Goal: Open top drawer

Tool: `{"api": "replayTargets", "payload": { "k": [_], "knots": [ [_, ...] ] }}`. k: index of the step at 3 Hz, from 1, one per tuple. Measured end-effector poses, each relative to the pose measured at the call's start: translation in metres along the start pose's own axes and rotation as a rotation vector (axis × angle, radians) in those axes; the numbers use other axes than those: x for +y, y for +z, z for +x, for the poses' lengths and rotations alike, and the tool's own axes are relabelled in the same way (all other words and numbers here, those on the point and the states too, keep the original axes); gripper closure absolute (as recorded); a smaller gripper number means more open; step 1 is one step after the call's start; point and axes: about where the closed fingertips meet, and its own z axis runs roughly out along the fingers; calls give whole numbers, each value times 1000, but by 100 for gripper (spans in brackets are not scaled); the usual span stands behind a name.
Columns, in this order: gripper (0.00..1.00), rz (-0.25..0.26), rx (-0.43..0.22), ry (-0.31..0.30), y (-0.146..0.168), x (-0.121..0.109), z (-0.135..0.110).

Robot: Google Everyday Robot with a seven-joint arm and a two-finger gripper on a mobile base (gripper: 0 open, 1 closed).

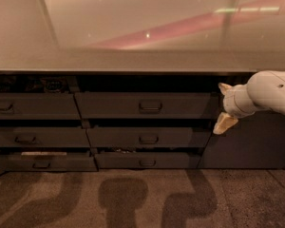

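The pale countertop (133, 56) spans the whole width, and under it runs a bank of dark drawers. The top drawer (109, 106) is the front in the upper row, at the middle of the bank. A drawer (38, 107) about as wide lies to its left and a plain cabinet panel (256, 146) to its right. It looks shut or nearly so, and I judge the pull not yet begun. The white arm (270, 91) enters from the right edge. Its gripper (223, 105) hangs just off the top drawer's right end, in front of the seam with the panel, jaws spread and holding nothing. The loop handle (150, 106) sits at the centre of the front, well apart from the gripper and to its left.

The main risk is the sideways travel. The gripper is level with the front, so a move left without backing off could scrape it along the drawer or catch on its edge. The handle is small, so an approach slightly high or low would close on flat metal and slip off under the pull. The middle drawer (114, 137) just below carries a similar handle (148, 139), and a sag in height would open the wrong one. A pull off the drawer's axis could bind so wide a drawer in its runners
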Motion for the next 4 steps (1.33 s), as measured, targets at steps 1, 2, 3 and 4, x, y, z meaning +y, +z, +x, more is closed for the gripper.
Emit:
{"api": "replayTargets", "payload": {
  "k": [1, 2, 3, 4],
  "knots": [
    [0, 0, 0, 0, 0, 0, 0],
    [0, -19, -5, 13, 6, -1, 1],
    [0, -83, 2, 1, 35, -4, -8],
    [0, -159, 0, -27, 69, -1, -21]
  ]
}}
